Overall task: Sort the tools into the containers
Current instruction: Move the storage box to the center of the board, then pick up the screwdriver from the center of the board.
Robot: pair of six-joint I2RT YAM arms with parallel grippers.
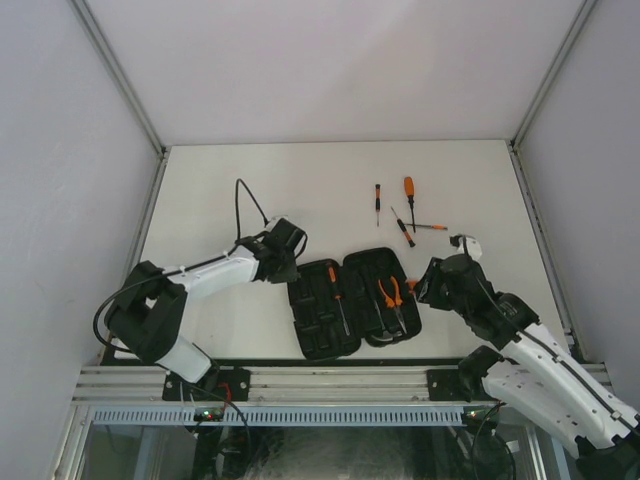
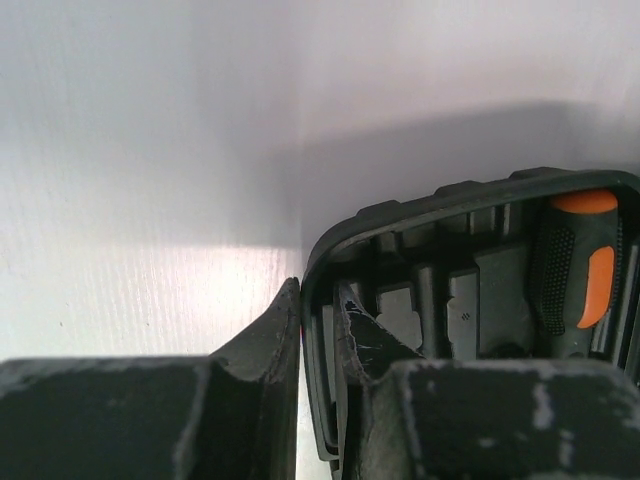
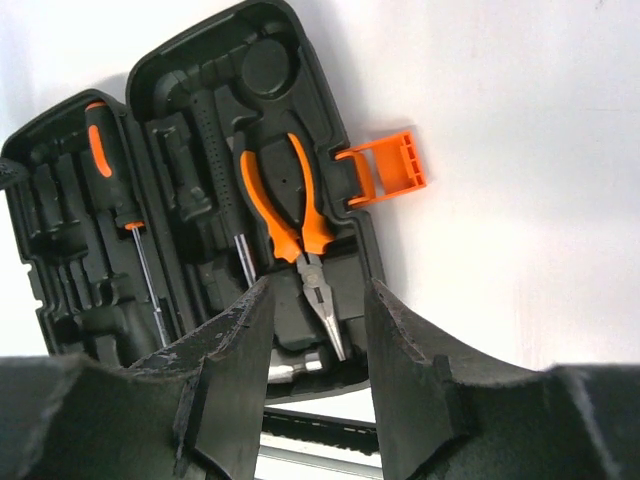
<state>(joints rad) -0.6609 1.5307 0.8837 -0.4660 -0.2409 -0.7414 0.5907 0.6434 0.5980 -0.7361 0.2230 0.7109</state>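
Left pincer [image 2: 318,300] pinches left rim of open tool case [image 2: 330,235], one finger outside, one inside. Right pincer [image 3: 318,287] part open, empty, at case's right edge; pliers [image 3: 285,200] slotted in case, framed between its fingers. Loose screwdrivers [image 1: 409,188] on tabletop [image 1: 250,180] beyond case.

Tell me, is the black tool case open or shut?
Open: the tool case lies spread flat, slots up, with pliers and a screwdriver inside.

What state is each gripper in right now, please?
Left gripper: closed on the rim of the tool case.
Right gripper: open, holding nothing.
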